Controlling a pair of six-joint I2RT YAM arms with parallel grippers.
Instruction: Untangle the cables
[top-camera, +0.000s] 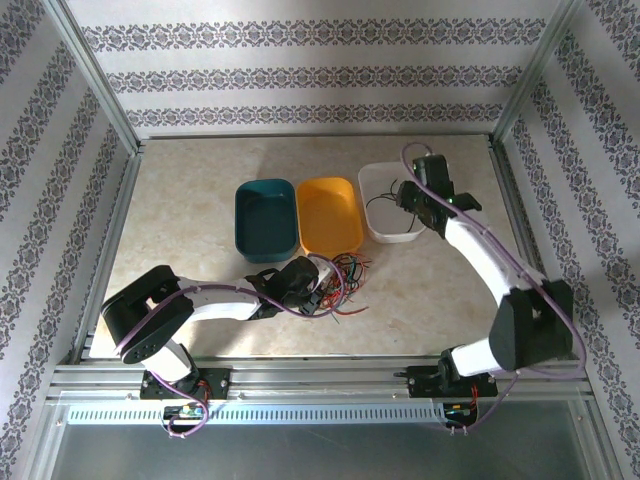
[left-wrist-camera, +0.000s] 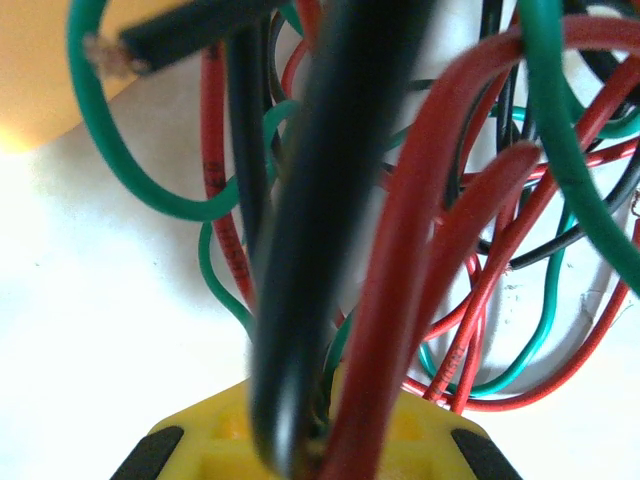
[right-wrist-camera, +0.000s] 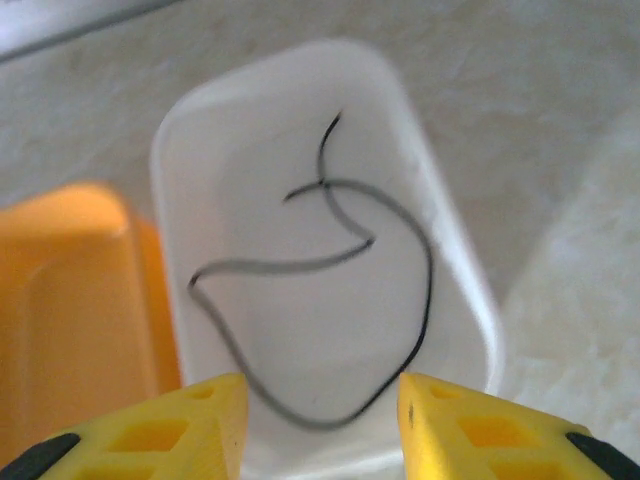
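The cables lie in a red, green and black tangle on the table, just in front of the orange tray, which has the teal tray beside it. The left gripper is closed inside that tangle, with black and red strands pinched between its yellow fingers (the left wrist view shows them close up). The right gripper hovers over the white tray, jaws apart and empty. A single black cable lies looped inside that tray.
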